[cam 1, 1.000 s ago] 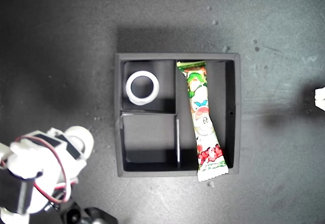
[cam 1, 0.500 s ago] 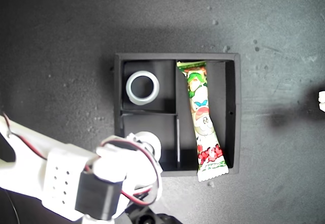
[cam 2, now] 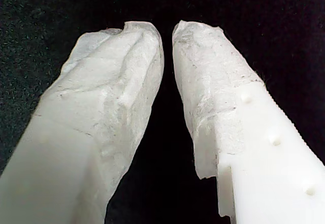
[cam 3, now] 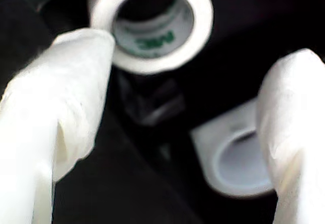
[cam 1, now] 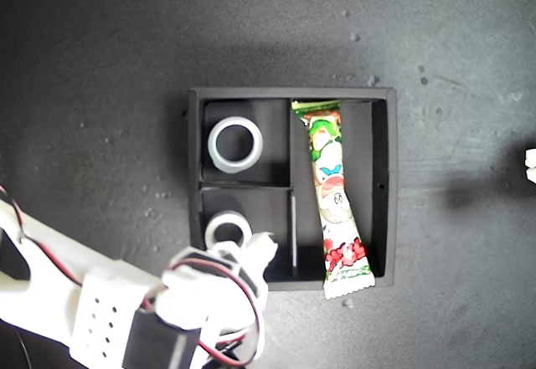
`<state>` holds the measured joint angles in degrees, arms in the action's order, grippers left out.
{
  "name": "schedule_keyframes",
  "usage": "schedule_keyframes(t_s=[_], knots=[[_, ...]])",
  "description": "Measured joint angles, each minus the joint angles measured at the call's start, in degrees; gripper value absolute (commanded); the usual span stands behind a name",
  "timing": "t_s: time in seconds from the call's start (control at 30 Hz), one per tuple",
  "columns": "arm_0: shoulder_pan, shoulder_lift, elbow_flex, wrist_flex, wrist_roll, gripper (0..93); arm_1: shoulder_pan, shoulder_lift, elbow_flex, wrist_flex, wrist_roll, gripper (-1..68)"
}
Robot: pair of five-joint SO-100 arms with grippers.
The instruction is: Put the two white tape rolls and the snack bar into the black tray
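Note:
The black tray (cam 1: 381, 101) sits mid-table in the exterior view. One white tape roll (cam 1: 235, 144) lies in its upper small compartment, and a second roll (cam 1: 227, 228) lies in the lower small one. The snack bar (cam 1: 332, 197) lies in the long compartment, its lower crimped end over the tray wall. My second gripper (cam 1: 244, 250) is open just below the second roll and holds nothing. Both rolls show in the second wrist view, one (cam 3: 152, 23) beyond the fingertips and one (cam 3: 236, 158) between the fingers. My first gripper (cam 2: 167, 31) is shut on nothing above the dark table.
The second arm's white body with red wires (cam 1: 126, 319) fills the exterior view's lower left corner. A white part of the other arm (cam 1: 529, 159) shows at that view's right edge. The dark speckled table (cam 1: 100, 68) surrounds the tray.
The second arm swung from the exterior view's lower left over the tray's lower small compartment. A white tape roll now lies there, and the gripper has drawn back a little.

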<state>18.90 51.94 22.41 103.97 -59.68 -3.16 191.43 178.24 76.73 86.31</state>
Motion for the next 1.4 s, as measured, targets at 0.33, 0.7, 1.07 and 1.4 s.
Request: schedule_keyframes(t_s=[0.33,0.7,1.07,1.4], knots=[[-10.9,57.4,54.9,-0.4,-6.2,0.0,-0.5,0.0,0.0,0.0,0.0,1.7],[-18.7,103.9,115.8,-22.1,-8.9,0.0,-0.5,0.0,0.0,0.0,0.0,1.7],[-15.4,136.4,145.4,-24.8,-14.3,0.0,2.2,0.0,0.0,0.0,0.0,1.8],[-13.8,139.3,154.0,-26.3,-23.3,2.9,2.6,0.0,0.1,0.0,0.0,1.8]])
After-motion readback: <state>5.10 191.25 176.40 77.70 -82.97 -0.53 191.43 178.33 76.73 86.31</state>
